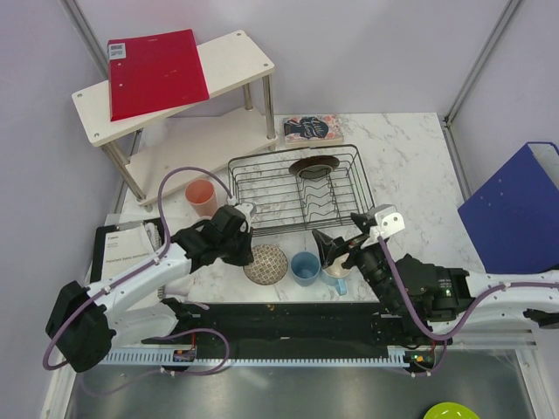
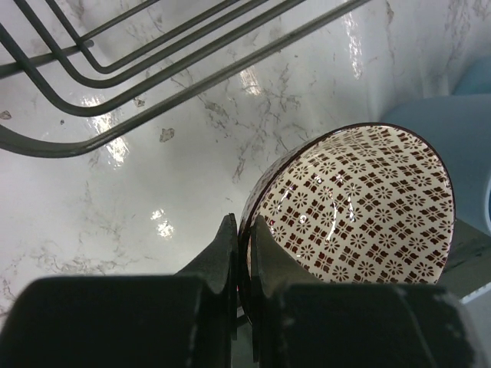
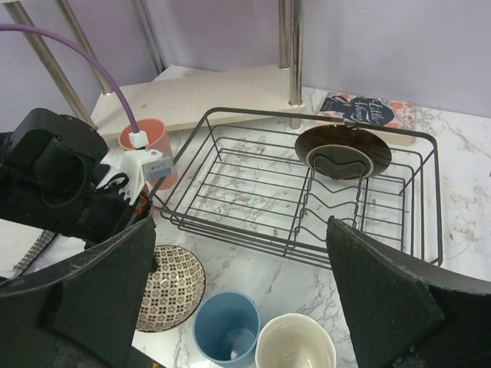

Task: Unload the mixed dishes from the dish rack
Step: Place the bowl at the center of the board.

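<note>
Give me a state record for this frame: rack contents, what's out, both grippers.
rack: dish rack
in rack: dark plate, standing in the dividers
out of rack: salmon tumbler left of the rack; patterned bowl, blue cup and cream-inside mug in front of it
left gripper: shut on the patterned bowl's rim
right gripper: open, holding nothing, over the blue cup and mug
left to unload: dark plate
</note>
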